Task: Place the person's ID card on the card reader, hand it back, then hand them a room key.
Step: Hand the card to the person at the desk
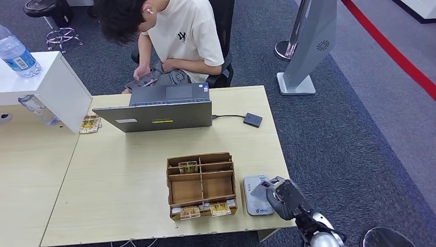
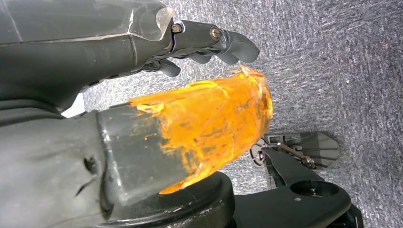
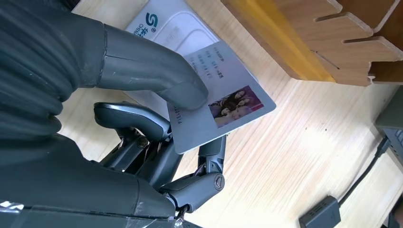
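Pinching the ID card [image 3: 223, 102] between thumb and fingers of the right hand [image 1: 282, 197], right over the card reader [image 1: 255, 194] at the near right corner of the wooden table [image 1: 123, 175]. Hovering there or just touching the reader's face; impossible to tell which. Judging the first step as underway but not settled: card still gripped, not lying free on the reader.

Hanging the left hand [image 2: 209, 40] low over grey carpet, fingers open and extended with nothing in them.

Remaining, by the look of things: handing the card back to the seated person [image 1: 175, 36] behind the laptop [image 1: 164, 108], then picking a room key [image 1: 220, 208] from the wooden organiser [image 1: 201, 185] and passing it over.
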Motion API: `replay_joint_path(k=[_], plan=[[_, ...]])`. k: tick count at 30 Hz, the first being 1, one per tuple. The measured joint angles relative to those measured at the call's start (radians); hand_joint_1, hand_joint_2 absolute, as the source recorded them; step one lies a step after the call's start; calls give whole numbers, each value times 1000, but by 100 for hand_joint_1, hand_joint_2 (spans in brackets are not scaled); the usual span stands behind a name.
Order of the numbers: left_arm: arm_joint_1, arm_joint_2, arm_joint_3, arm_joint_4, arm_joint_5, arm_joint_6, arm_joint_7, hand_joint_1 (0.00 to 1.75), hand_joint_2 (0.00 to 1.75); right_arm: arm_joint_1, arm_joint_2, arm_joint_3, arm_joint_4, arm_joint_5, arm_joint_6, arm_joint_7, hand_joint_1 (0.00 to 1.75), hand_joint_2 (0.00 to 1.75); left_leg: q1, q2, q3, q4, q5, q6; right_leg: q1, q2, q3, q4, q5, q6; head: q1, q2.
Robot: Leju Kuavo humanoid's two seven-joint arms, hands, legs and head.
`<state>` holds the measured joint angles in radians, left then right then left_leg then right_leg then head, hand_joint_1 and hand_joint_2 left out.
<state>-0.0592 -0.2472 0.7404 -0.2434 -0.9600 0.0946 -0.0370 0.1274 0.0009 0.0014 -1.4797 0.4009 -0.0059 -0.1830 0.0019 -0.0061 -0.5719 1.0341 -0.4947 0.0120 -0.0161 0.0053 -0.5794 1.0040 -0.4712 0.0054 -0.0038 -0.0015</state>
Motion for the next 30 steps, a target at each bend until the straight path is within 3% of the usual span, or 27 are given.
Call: replay_joint_path(k=[18, 30], plan=[[0, 0, 11, 0, -4, 0, 0, 0, 0, -24, -10, 13, 35, 24, 5, 16, 175, 175, 0, 0, 0, 0, 0, 0, 0, 0, 0, 0, 0, 0, 0, 0], [0, -5, 26, 0, -12, 0, 0, 0, 0, -34, -19, 46, 43, 233, -110, 69, 175, 175, 0, 0, 0, 0, 0, 0, 0, 0, 0, 0, 0, 0, 0, 0]])
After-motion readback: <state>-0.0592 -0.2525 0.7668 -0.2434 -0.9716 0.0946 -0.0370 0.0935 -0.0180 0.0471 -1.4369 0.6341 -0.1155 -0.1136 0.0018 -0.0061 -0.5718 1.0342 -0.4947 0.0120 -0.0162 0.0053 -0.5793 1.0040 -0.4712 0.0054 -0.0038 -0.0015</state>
